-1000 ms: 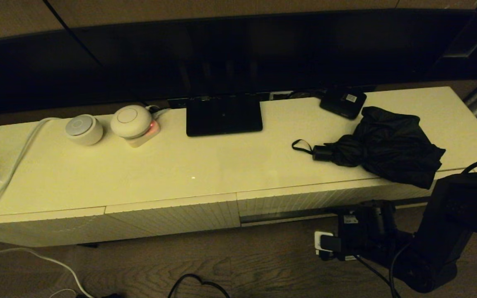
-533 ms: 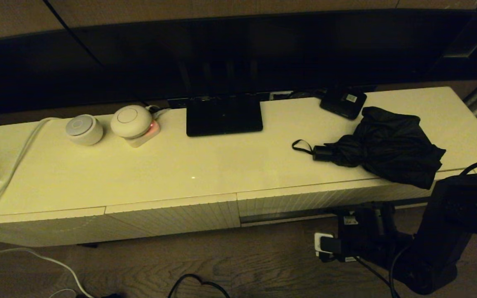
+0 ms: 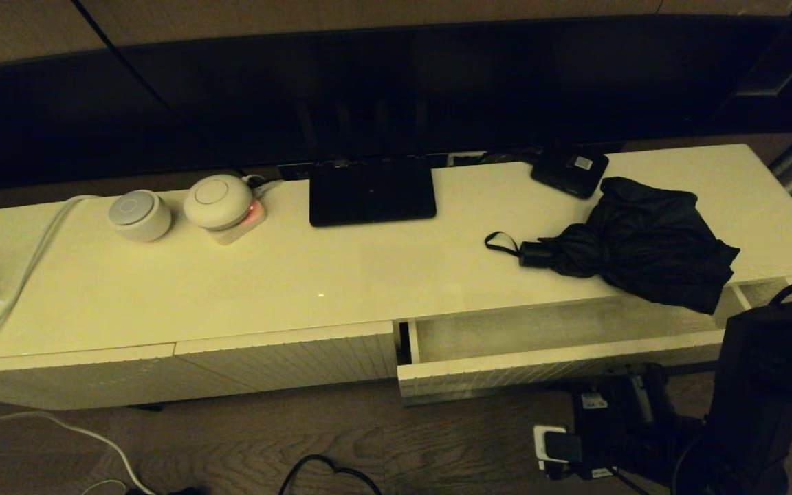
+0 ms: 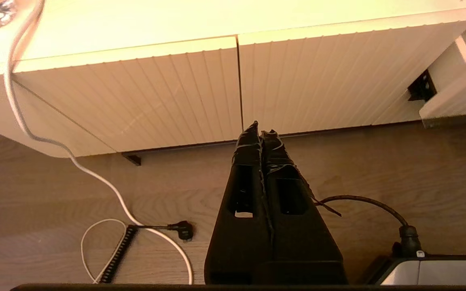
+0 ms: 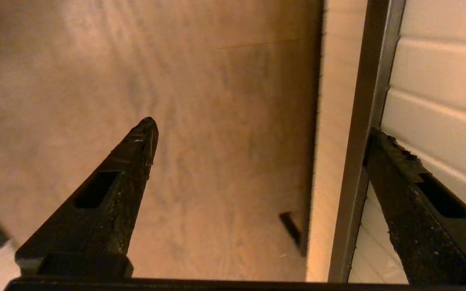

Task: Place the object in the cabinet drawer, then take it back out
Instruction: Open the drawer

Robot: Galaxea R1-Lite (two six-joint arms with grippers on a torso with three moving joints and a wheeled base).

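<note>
From the head camera, the umbrella (image 3: 643,251) sits at the cabinet top's (image 3: 300,275) front right edge, above the drawer (image 3: 561,361), which is pulled partway out. Left wrist: left gripper (image 4: 260,128) pinched together, holding nothing, facing the closed fronts. Right wrist: right gripper (image 5: 263,133) spread wide, one finger (image 5: 403,169) touching the ribbed drawer front.

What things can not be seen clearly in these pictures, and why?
- Drawer interior, head view: its right part is hidden under the umbrella and behind the right arm.
- Right gripper, head view: lost in the dark arm below the drawer.
- Left gripper: outside the head view; seen only in its wrist view.
</note>
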